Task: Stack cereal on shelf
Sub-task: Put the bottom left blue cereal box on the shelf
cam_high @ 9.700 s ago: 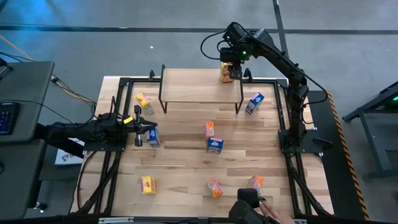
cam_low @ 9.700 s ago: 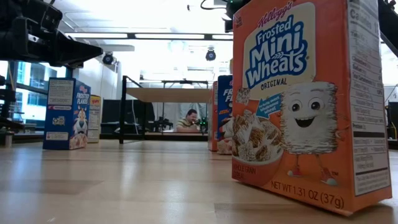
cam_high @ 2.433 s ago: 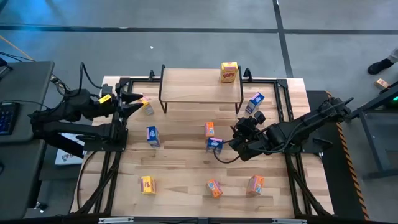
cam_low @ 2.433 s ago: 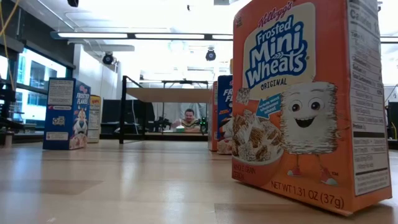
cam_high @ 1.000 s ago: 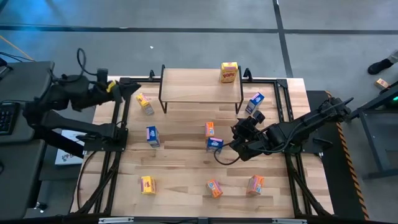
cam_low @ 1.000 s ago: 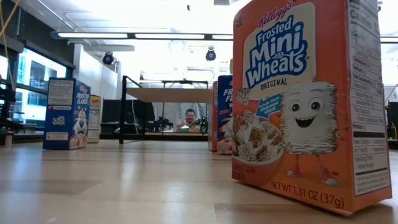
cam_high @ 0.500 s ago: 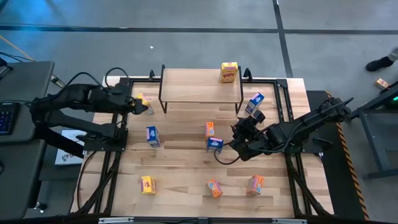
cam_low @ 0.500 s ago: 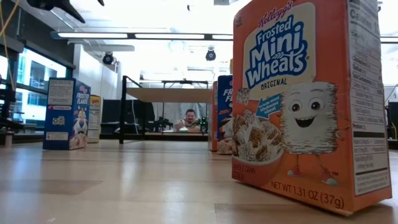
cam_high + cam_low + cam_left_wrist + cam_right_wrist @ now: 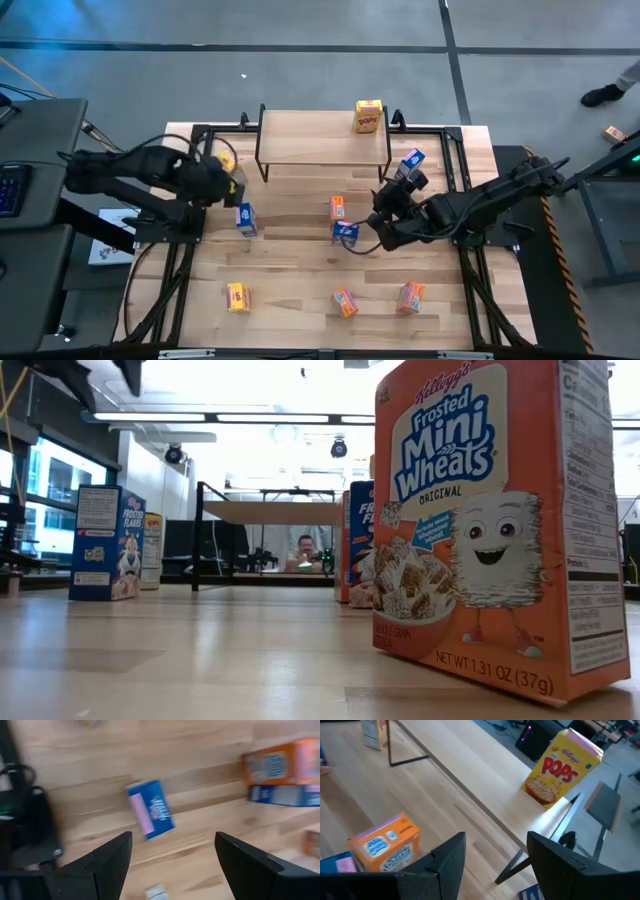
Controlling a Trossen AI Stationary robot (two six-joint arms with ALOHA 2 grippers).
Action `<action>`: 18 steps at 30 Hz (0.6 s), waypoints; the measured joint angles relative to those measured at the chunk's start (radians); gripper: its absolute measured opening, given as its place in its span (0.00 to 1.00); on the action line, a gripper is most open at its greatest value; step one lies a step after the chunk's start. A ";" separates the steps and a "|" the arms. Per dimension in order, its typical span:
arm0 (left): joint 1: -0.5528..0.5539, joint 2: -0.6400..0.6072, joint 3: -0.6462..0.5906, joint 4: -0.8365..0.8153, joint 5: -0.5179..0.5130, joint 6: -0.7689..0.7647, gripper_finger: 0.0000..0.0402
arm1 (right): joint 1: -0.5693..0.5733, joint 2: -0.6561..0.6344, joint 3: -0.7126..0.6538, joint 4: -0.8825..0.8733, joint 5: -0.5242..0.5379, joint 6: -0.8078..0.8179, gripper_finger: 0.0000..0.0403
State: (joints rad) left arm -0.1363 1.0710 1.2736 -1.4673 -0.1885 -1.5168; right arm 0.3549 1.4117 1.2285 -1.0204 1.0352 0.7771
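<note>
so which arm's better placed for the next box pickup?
Left, probably. The left gripper hangs open well above the table, near the blue box, which shows between its fingers in the left wrist view. The right gripper, also open, sits farther from the orange box.

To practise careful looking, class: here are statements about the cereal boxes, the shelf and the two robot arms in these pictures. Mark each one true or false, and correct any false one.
1. One yellow box stands on the shelf. True.
2. The left gripper is shut on a blue box. False: its fingers are open and empty, high up near a blue box on the table.
3. The right gripper is open and holds nothing. True.
4. An orange box and a blue box stand near each other mid-table. True.
5. Three boxes are on the shelf. False: only one is.
</note>
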 joint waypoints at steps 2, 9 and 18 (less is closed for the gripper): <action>-0.017 0.026 0.000 -0.003 -0.010 0.000 0.68 | -0.019 0.000 0.000 -0.002 -0.023 0.000 0.51; -0.042 0.120 0.000 0.002 -0.016 0.031 0.68 | -0.062 0.000 0.000 -0.001 -0.077 -0.027 0.51; -0.029 0.126 0.000 -0.096 -0.032 0.140 0.68 | -0.074 0.000 0.000 -0.001 -0.078 -0.045 0.51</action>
State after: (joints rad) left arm -0.1652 1.1968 1.2732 -1.5630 -0.2202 -1.3766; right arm 0.2809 1.4117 1.2285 -1.0218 0.9572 0.7319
